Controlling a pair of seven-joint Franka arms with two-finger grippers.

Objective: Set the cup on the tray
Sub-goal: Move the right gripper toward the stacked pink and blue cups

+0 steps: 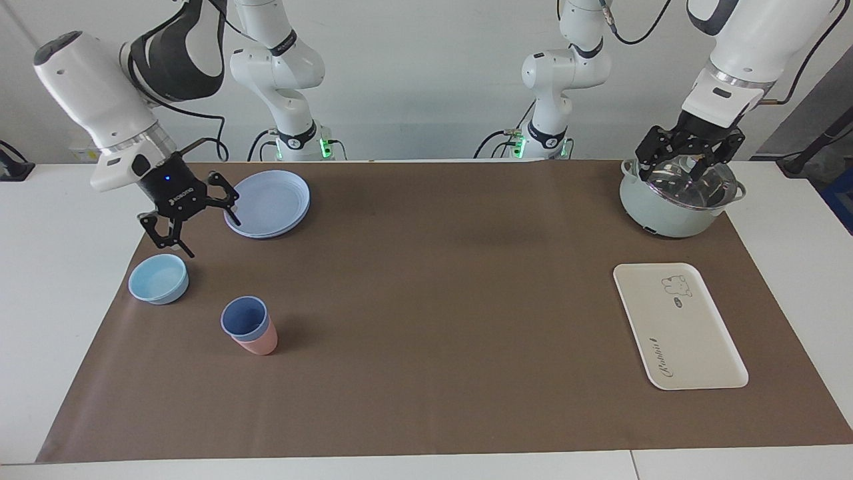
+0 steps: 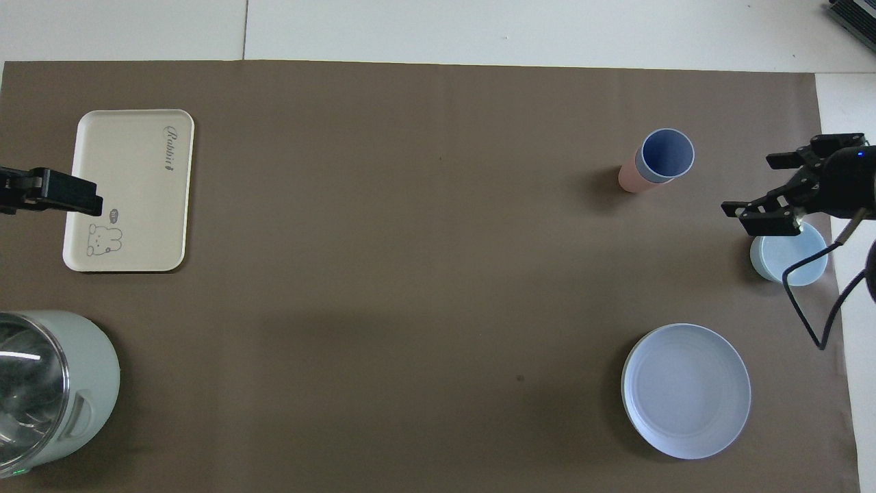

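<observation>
Cup point(image 1: 244, 318) nested in pink tumbler point(image 1: 256, 343); tray point(image 1: 678, 325) reads "Rabbit".

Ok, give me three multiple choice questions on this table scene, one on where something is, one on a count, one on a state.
1. The blue cup sits:
A. on the tray
B. nested in the pink tumbler
C. in the pot

2. How many round blue plates?
A. one
B. two
C. three

3. The right claw is:
A. shut on the cup
B. open, empty
C. shut on the bowl

B: pink wall shows under the cup.
A: only one plate is visible.
B: its fingers are spread above the mat beside the light-blue bowl.
</observation>
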